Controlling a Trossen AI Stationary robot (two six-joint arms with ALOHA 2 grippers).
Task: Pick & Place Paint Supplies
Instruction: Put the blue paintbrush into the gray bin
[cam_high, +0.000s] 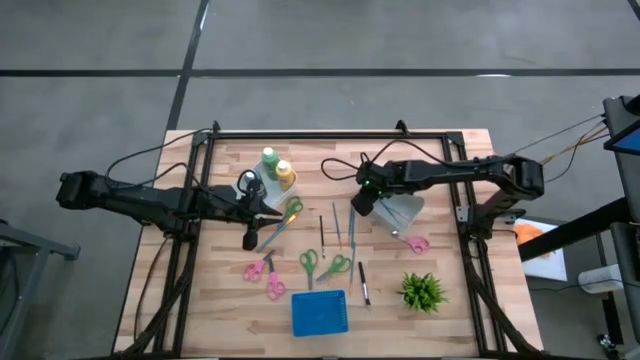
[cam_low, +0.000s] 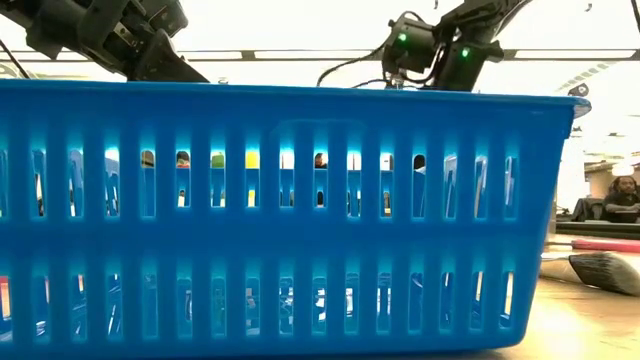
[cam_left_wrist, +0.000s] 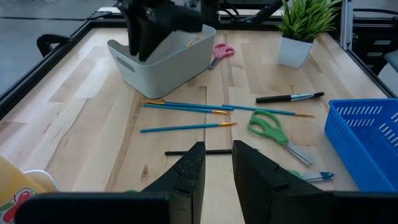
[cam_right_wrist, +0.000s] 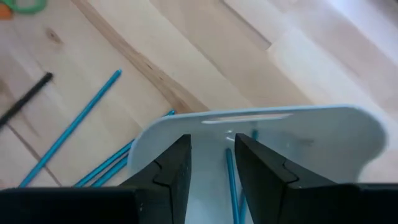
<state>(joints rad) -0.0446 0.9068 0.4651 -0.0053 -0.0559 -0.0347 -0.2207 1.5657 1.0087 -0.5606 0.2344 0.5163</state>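
Observation:
A white bin (cam_high: 402, 212) stands right of the table's middle. My right gripper (cam_right_wrist: 212, 146) hangs above its left end, open, pointing steeply down. Two blue brushes lie inside the bin (cam_right_wrist: 298, 134) below the fingers, apart from them. More blue brushes (cam_left_wrist: 186, 106) and a black brush (cam_left_wrist: 214, 152) lie flat on the wood. A green bottle (cam_high: 270, 158) and a yellow-orange bottle (cam_high: 285, 175) stand at the far left. My left gripper (cam_left_wrist: 217, 152) waits left of the brushes (cam_high: 337, 230), slightly open with nothing between its fingers.
A blue basket (cam_high: 319, 313) stands at the near edge and fills the low view (cam_low: 300, 220). Green scissors (cam_left_wrist: 273, 130), pink scissors (cam_high: 262, 272), a black-handled brush (cam_left_wrist: 289, 98) and a potted plant (cam_high: 422, 290) lie around the other brushes. A black frame (cam_high: 330, 134) rims the table.

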